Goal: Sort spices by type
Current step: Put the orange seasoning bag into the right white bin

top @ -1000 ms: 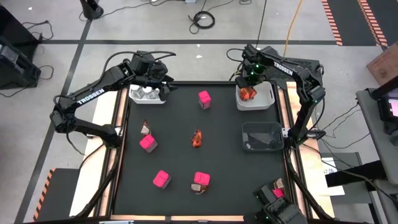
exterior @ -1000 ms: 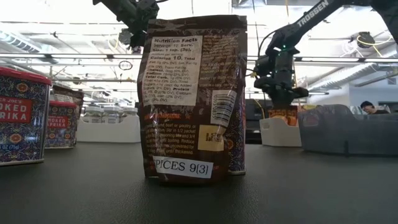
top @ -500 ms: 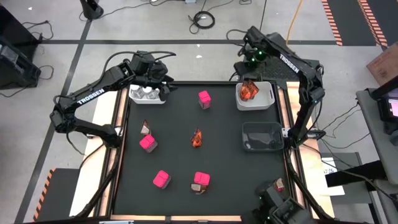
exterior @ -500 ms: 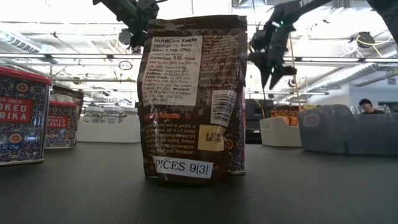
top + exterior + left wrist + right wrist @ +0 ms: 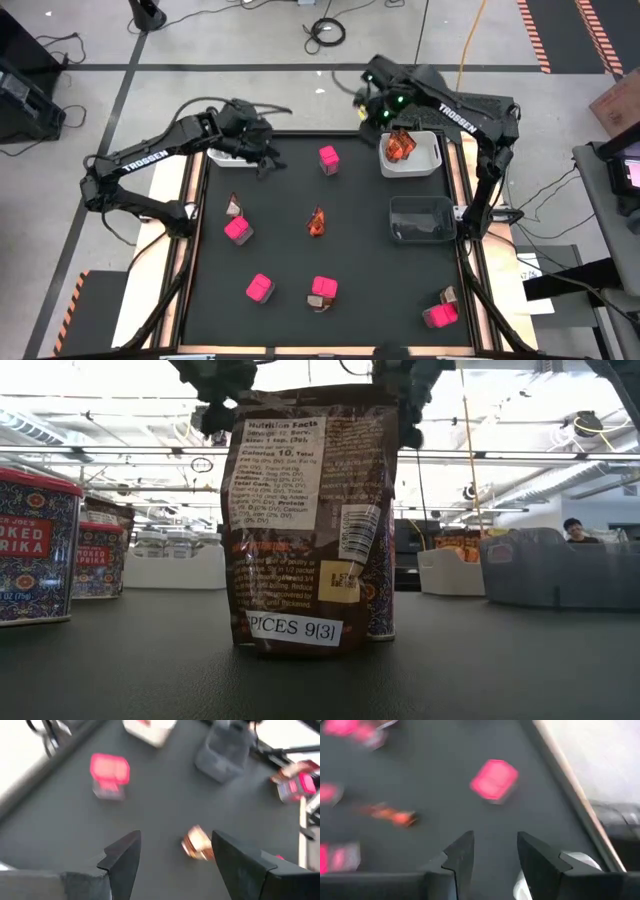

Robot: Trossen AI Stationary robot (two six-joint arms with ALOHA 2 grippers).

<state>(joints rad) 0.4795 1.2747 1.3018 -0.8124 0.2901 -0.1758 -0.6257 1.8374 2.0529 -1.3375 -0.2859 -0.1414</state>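
white bin at table's far right edge held orange sachets | dark bin nearer along that edge looked bare | left gripper and right gripper both spread, carrying nothing | pink boxes scattered on mat

In the low view a brown sachet standing close to the camera hides the middle of the table behind it. The pink box at the left is cut off by the picture's edge. Both wrist views are smeared by motion: a pink box and an orange sachet show no detail, nor does the pink box in the right wrist view.
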